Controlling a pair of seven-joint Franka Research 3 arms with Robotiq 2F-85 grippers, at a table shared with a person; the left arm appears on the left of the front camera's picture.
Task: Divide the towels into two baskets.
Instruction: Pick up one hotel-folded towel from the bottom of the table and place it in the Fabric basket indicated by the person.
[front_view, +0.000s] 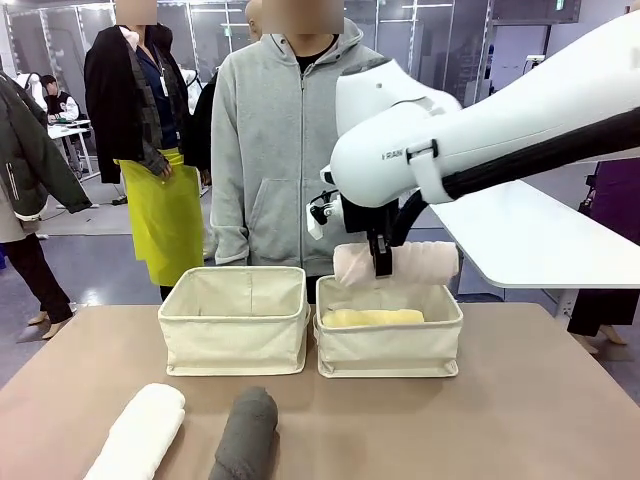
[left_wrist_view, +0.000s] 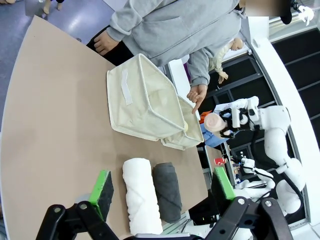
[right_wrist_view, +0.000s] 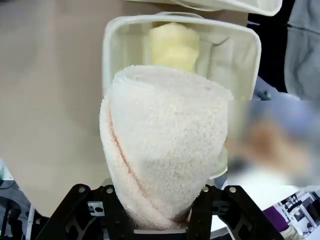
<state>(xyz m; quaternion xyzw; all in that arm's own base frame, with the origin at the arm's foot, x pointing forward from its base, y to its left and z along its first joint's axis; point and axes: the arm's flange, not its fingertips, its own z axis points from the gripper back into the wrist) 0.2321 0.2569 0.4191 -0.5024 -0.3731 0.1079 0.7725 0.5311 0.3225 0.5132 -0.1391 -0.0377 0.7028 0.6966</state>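
My right gripper is shut on a rolled cream towel and holds it level above the right basket. In the right wrist view the cream towel hangs over that basket, where a pale yellow towel lies. The yellow towel shows inside the basket in the front view too. The left basket holds nothing that I can see. A white towel and a dark grey towel lie side by side on the near table. My left gripper is open, off to the side of the white towel and grey towel.
A person in a grey hoodie stands at the far side behind the baskets, one hand near the basket rim. Other people stand behind on the left. A white table is at the right. The tan tabletop is bare at the right.
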